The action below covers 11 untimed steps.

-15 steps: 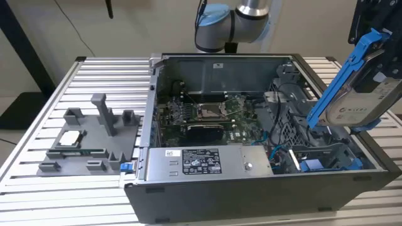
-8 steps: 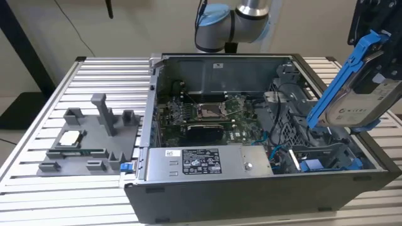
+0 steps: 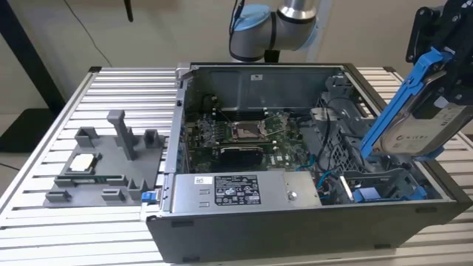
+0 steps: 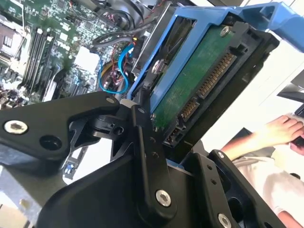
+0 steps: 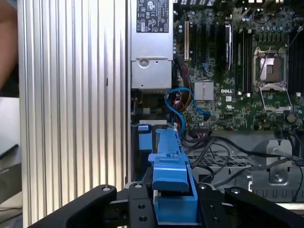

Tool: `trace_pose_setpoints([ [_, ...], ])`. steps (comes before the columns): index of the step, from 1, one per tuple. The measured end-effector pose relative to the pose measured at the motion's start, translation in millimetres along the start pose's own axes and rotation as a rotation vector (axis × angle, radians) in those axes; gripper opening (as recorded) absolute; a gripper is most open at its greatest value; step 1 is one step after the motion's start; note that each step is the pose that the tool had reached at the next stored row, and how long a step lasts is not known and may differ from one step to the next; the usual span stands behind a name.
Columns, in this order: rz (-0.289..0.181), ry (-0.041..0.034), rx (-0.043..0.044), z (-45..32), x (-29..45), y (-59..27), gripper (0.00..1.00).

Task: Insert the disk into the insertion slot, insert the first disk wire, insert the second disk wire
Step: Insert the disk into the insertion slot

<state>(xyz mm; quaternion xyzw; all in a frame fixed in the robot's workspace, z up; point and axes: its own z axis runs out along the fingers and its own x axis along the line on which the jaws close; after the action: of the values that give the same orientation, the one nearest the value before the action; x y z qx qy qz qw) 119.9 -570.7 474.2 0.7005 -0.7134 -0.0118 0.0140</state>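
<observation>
The claw (image 3: pixel 447 91) is closed on the disk (image 3: pixel 425 130), gripping its upper end so that the disk hangs steeply tilted below it. In the first wrist view its black fingers (image 5: pixel 139 208) press against either side of the disk's blue frame, with the linkage bars spread outward beyond them. The arm (image 3: pixel 277 27) bends at a grey, blue-capped joint well apart from the claw, at about its height.

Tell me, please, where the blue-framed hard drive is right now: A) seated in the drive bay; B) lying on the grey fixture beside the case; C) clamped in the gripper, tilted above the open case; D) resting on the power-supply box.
C: the gripper clamps the disk, which in the exterior view leans tilted over the insertion slot, not yet in it.
</observation>
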Motion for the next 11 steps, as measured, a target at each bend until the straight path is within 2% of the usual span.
trace_pose_setpoints([
  [11,0.000,0.0005,0.0059,17.4,1.5,0.3,0.33],
])
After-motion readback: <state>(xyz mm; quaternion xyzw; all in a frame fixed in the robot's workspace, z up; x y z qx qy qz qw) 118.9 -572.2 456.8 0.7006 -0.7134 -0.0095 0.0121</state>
